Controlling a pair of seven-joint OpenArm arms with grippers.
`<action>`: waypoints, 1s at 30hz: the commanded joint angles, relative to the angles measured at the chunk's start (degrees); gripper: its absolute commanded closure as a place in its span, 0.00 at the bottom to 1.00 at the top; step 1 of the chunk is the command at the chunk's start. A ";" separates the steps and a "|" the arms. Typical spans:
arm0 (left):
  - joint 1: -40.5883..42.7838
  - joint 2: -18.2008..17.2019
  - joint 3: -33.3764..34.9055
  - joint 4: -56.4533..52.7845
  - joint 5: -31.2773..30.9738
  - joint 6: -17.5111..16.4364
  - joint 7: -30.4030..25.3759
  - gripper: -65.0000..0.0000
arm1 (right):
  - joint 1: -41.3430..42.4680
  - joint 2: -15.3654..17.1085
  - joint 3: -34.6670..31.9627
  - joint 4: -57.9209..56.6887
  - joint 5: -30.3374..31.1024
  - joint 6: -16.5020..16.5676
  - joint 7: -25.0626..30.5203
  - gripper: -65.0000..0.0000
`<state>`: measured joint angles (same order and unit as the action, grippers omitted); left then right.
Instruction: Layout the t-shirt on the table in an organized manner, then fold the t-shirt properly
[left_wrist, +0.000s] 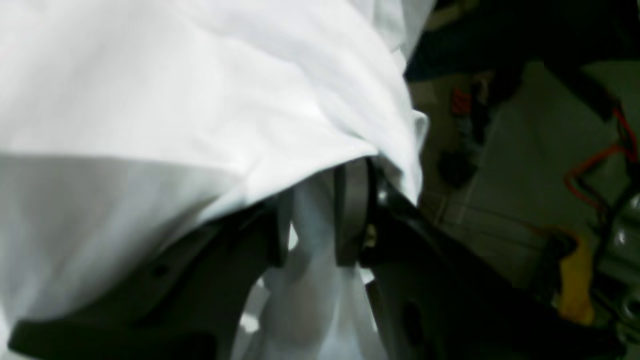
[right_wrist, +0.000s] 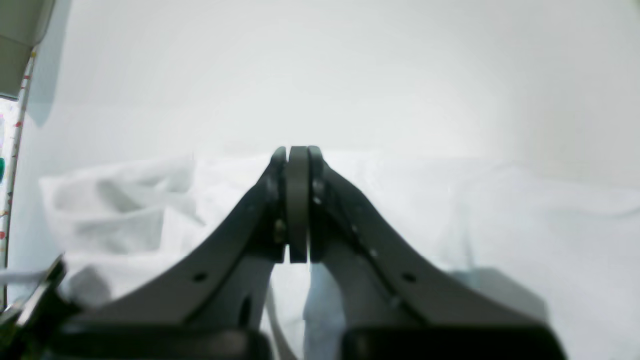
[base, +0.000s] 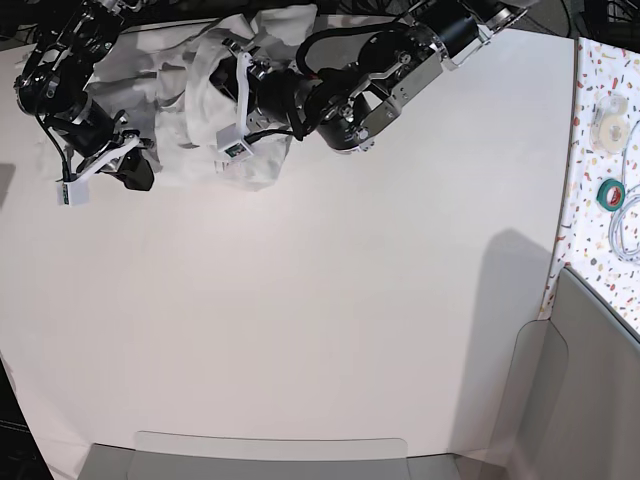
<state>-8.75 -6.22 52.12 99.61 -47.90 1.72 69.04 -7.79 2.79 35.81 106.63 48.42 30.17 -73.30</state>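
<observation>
T-shirt (base: 190, 90) bunched, top edge-cropped, partly hidden beneath both arms.

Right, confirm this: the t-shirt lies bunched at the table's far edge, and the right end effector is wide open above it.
Not quite. The t-shirt is bunched at the far edge of the table, but the right end effector is shut, its pads pressed together with nothing between them, as the right wrist view shows.
</observation>
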 joint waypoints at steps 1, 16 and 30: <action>-0.78 1.08 -0.29 -0.40 -0.14 -0.09 -1.30 0.75 | 0.36 0.60 0.28 0.84 1.38 -0.06 1.25 1.00; -0.78 1.16 -0.56 -0.23 16.56 16.70 -4.90 0.64 | 0.19 0.86 0.36 0.84 1.38 -0.06 1.52 1.00; 6.25 1.16 -6.98 16.56 16.47 16.26 -9.83 0.56 | 1.42 3.41 0.28 0.93 1.82 -0.06 1.17 1.00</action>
<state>-1.65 -5.54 45.23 115.09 -31.09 18.22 60.47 -7.11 5.30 35.90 106.63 49.06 30.17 -73.47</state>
